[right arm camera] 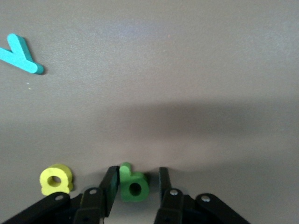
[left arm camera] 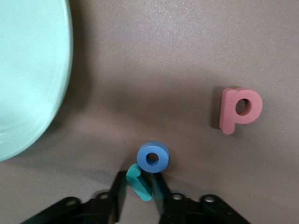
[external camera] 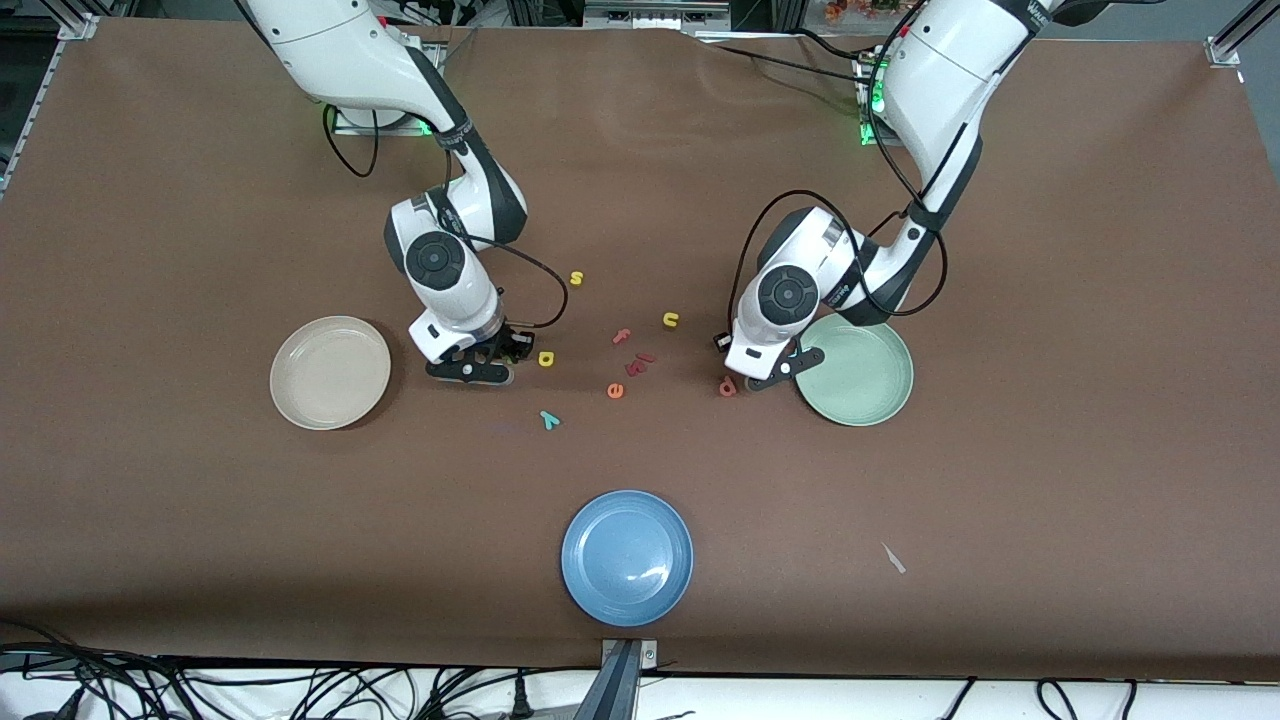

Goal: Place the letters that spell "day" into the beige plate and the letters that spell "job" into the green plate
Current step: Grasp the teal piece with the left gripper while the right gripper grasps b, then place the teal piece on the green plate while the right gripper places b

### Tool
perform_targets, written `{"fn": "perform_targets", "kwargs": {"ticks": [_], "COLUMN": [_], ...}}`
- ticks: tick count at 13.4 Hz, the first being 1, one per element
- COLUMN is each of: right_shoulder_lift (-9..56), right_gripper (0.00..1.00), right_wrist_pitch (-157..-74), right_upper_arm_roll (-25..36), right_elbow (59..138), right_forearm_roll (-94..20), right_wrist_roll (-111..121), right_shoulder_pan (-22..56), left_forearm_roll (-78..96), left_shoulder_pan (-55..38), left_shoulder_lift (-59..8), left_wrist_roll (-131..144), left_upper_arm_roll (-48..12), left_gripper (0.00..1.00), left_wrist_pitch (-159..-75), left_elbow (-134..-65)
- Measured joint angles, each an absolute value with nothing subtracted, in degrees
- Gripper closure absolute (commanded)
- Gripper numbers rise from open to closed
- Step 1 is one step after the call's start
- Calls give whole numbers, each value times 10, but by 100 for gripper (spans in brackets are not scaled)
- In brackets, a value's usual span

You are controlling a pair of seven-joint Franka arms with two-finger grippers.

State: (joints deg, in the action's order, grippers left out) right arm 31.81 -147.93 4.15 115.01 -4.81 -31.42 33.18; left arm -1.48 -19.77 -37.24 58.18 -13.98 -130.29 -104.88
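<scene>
My left gripper (external camera: 766, 379) is low on the table beside the green plate (external camera: 858, 372), closing on the teal j (left arm camera: 140, 183), which lies tilted between the fingers. The blue o (left arm camera: 153, 157) touches the j's end. The salmon b (left arm camera: 240, 110) lies apart, toward the table's middle (external camera: 727, 386). My right gripper (right arm camera: 137, 173) is down near the beige plate (external camera: 330, 372), open around the green d (right arm camera: 133, 185); one finger touches it and a gap shows at the other. The yellow a (right arm camera: 56, 178) lies beside it, and the teal y (external camera: 549, 420) is nearer the front camera.
A yellow s (external camera: 576, 277) and a yellow u (external camera: 670, 320) lie toward the robots' bases. A salmon f (external camera: 622, 336), a red letter (external camera: 640, 362) and an orange e (external camera: 615, 390) cluster mid-table. A blue plate (external camera: 627, 557) sits near the front edge.
</scene>
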Motion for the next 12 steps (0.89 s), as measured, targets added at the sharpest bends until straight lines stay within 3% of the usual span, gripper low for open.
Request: {"fn": "perform_targets", "kwargs": {"ticks": [5, 8, 12], "right_shoulder_lift": [318, 318, 301], "right_gripper": [100, 100, 100], "right_wrist_pitch": [-1480, -1473, -1376], "right_upper_arm_roll": [37, 37, 75], "right_elbow": [1145, 1140, 1103], "right_forearm_roll": [-56, -56, -56], "right_wrist_roll": [-314, -314, -261], "right_shoulder_pan": [332, 331, 329], "left_forearm_roll": [-15, -15, -17], "left_shoulder_pan": [-194, -193, -166], "left_shoulder_lift": [-371, -367, -331], "left_wrist_roll": [587, 587, 534], "left_upper_arm_roll": [-140, -139, -137], "left_gripper": [100, 100, 100], "left_wrist_pitch": [-1300, -1286, -1193], "left_elbow": [-1047, -1041, -1007]}}
